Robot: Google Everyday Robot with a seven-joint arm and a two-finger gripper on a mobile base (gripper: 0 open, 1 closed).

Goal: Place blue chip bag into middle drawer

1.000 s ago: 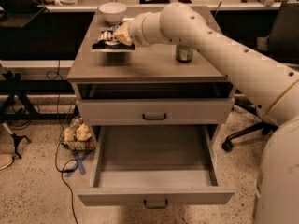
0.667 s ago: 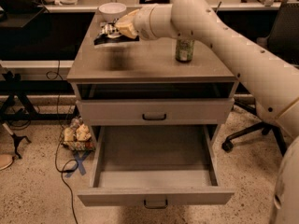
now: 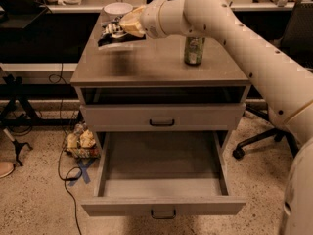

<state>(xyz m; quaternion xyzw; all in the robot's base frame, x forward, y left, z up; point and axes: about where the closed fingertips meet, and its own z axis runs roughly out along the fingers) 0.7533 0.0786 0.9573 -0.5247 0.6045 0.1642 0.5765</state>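
Gripper [image 3: 123, 27] hovers over the far-left of the cabinet top [image 3: 156, 65], clamped on the blue chip bag [image 3: 110, 35]. Green can [image 3: 194, 50] stands to its right. Middle drawer [image 3: 161, 205] is pulled open below.

Cream claw [image 3: 119, 28] over the tabletop's [image 3: 161, 70] back left, dark-blue chip bag [image 3: 112, 38], grey middle drawer [image 3: 161, 182], green can [image 3: 194, 50]

You're in a robotics lab or a workshop-like office, not a home. A long bench [image 3: 83, 7] runs along the back, a rolling office chair [image 3: 299, 33] sits at your right, and loose cables [image 3: 61, 155] trail over the speckled hard floor [image 3: 34, 204] past black stand legs [image 3: 14, 97]. The gripper [image 3: 128, 24] grips the blue chip bag [image 3: 113, 33] just above the grey drawer cabinet [image 3: 161, 67], back left.
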